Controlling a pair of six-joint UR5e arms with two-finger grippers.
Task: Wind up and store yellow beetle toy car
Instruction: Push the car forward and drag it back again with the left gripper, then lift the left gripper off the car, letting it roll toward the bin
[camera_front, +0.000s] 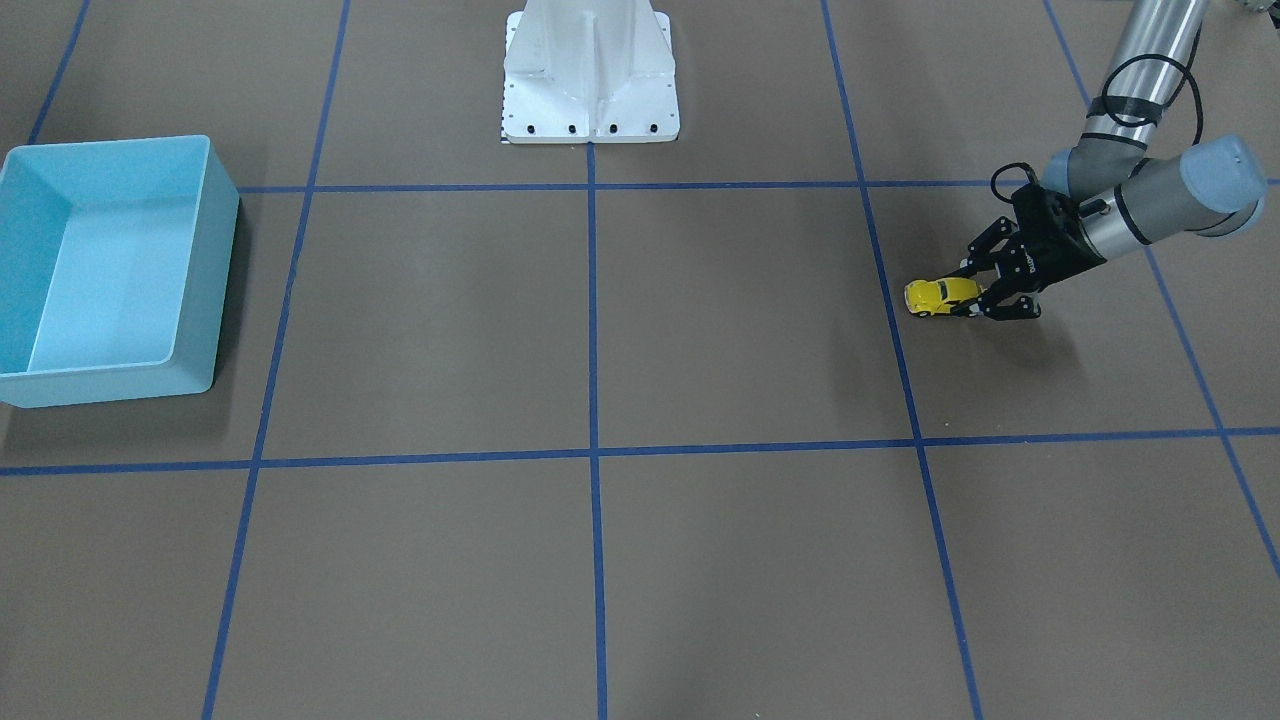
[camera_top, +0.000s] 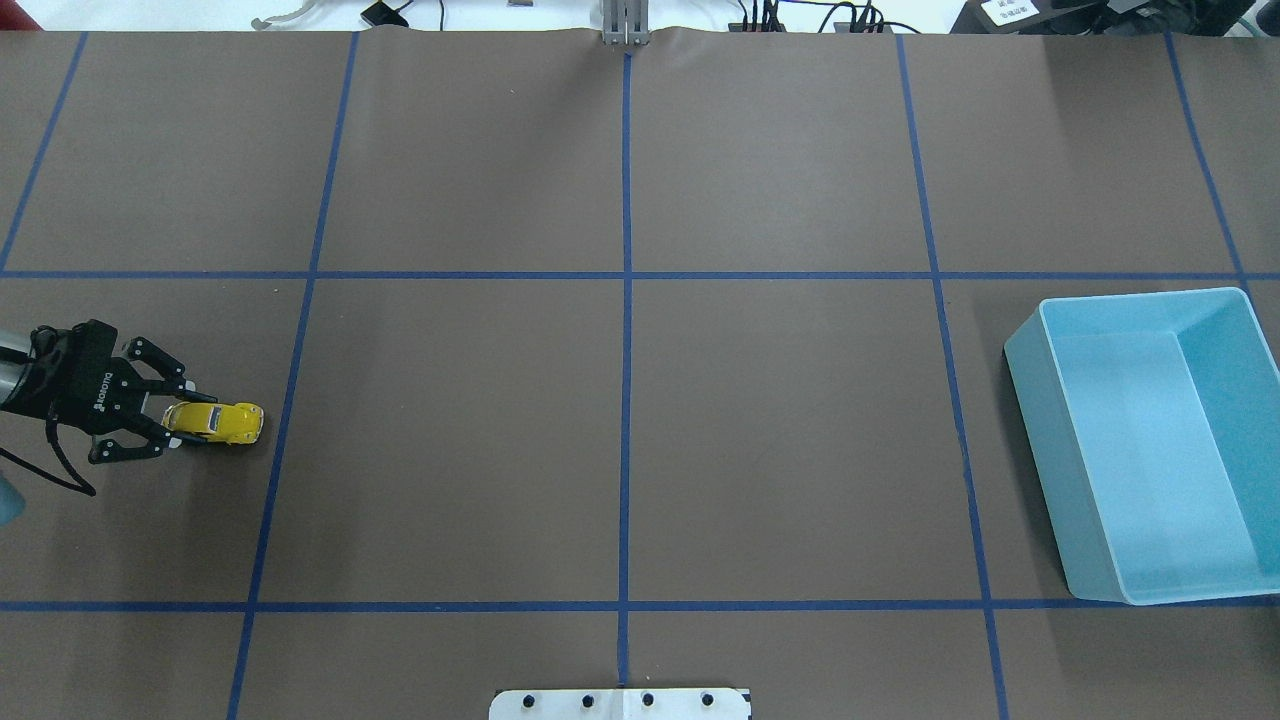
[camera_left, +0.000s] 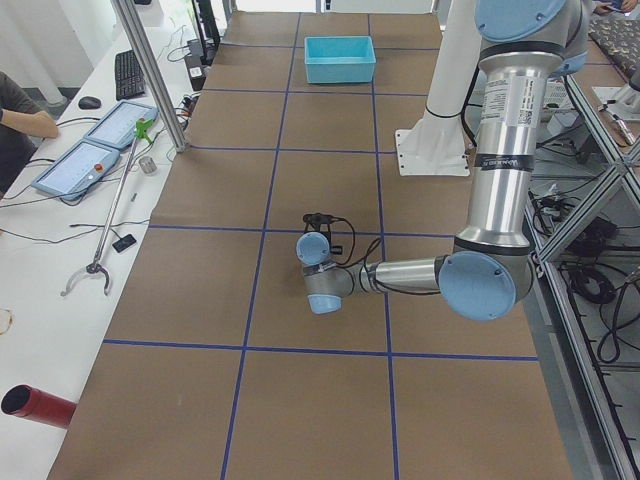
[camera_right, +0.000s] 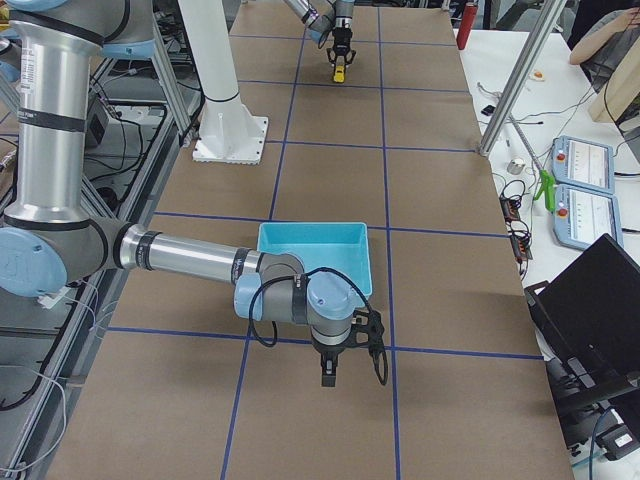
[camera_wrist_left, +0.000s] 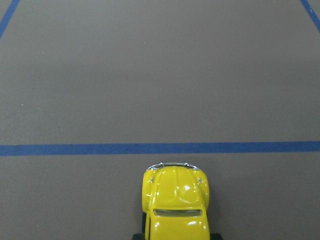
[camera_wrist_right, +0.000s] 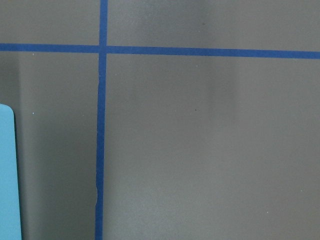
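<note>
My left claw (camera_top: 188, 420) is clamped on the tail of the yellow beetle toy car (camera_top: 222, 422); my right claw (camera_right: 326, 378) is empty, can't tell if open or closed
Overhead view: car sits wheels-down on the brown counter (camera_top: 780, 430) at far 9 o'clock, nose pointing to 3 o'clock, my left fingers (camera_top: 196, 399) touching both flanks of its rear, one each side; light blue bin (camera_top: 1035, 440) well apart at 3 o'clock. Left wrist view: car hood at 6 o'clock, blue tape line (camera_wrist_left: 160, 148) crossing just ahead of its bumper. My right claw shows only in the right side view, pointing down at the counter near the bin, at the bin's 6 o'clock there, fingers too small to judge open or closed; right wrist view catches a sliver of bin at 8 o'clock
</note>
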